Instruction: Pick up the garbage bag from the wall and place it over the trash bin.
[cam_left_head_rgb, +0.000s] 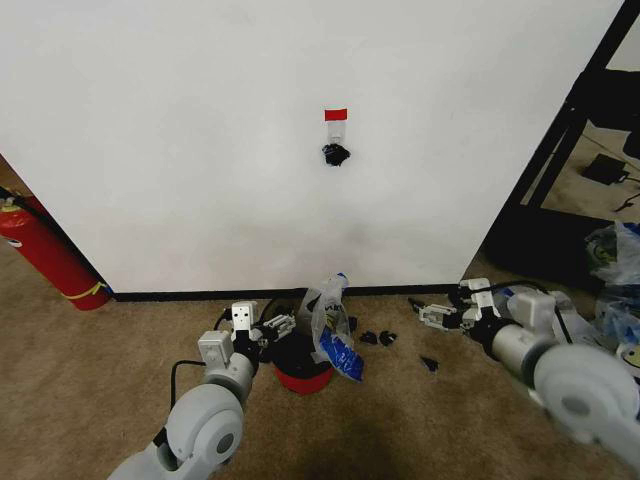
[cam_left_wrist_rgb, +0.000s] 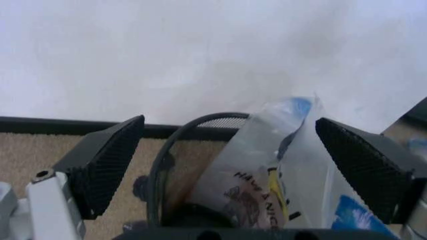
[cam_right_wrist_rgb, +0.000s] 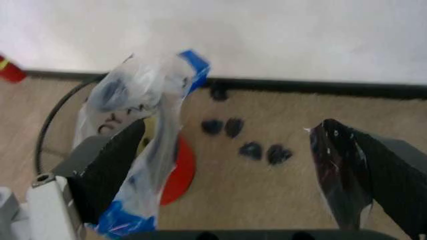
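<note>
While both grippers gape, I read "HAVE A NICE" on the garbage bag (cam_left_wrist_rgb: 267, 190).
One bag draped on one trash bin (cam_left_head_rgb: 303, 372) — left gripper (cam_left_head_rgb: 277, 327) and right gripper (cam_left_head_rgb: 432, 314) grasp nothing.

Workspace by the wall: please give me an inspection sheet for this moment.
Surface: beige carpet.
Job's things: bag draped on the bin, hanging over one side; wall hook holding a black bundle under red tape.
Clutter: small dark scraps on the carpet.
Grippers: left tool open at the bin; right tool open, apart from the bag.
Cables: black cable beside the left arm.
Surroundings: fire extinguisher, heap of bags.
</note>
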